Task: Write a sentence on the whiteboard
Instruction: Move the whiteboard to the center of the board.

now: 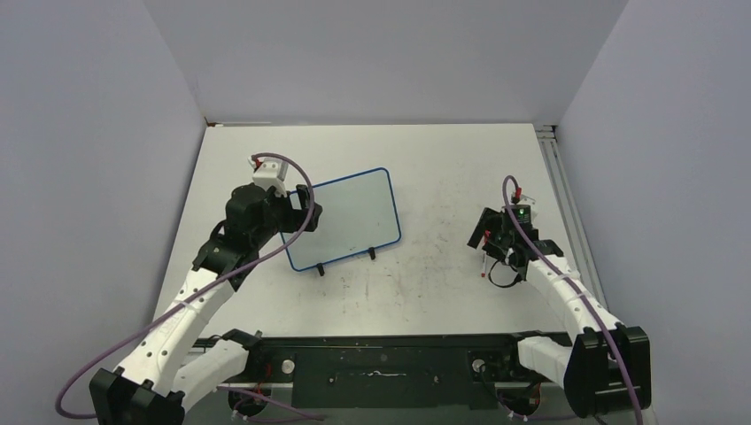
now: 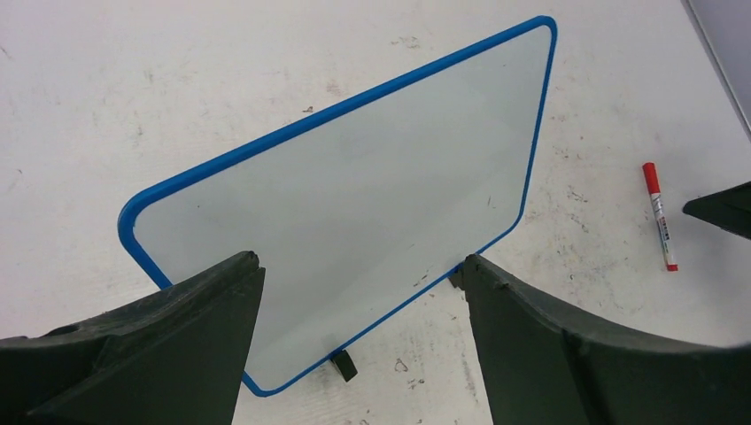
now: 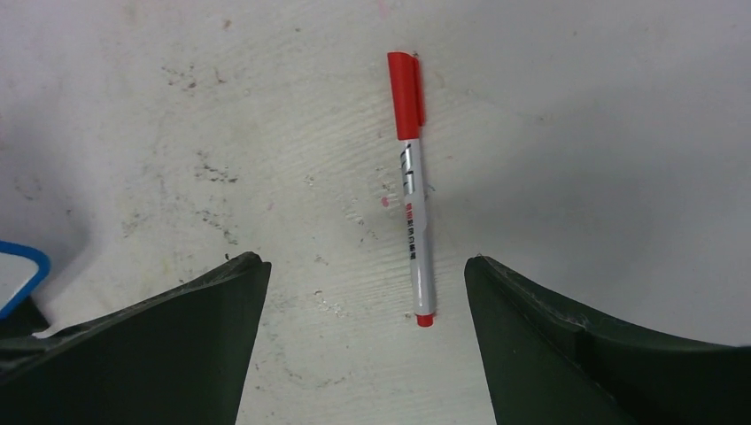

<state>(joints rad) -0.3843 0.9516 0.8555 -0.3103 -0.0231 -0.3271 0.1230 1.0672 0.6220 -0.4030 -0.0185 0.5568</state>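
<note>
Tabletop (image 1: 443, 177) whiteboard (image 2: 354, 177) (near left end effector (image 2: 361, 259))

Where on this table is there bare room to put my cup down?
Between the whiteboard and the marker, and on the table beyond them. Crowded: the left arm at the board, the right arm over the marker.

We see the whiteboard (image 1: 347, 212) sitting askew on the table (image 1: 434, 292), left of centre, with its two black feet (image 1: 371, 253) on the near edge. Our left gripper (image 1: 304, 211) is at the board's left edge; whether it touches, we cannot tell. Our right gripper (image 1: 489, 241) hangs well apart to the right, over a marker (image 1: 483, 266) it partly hides.
</note>
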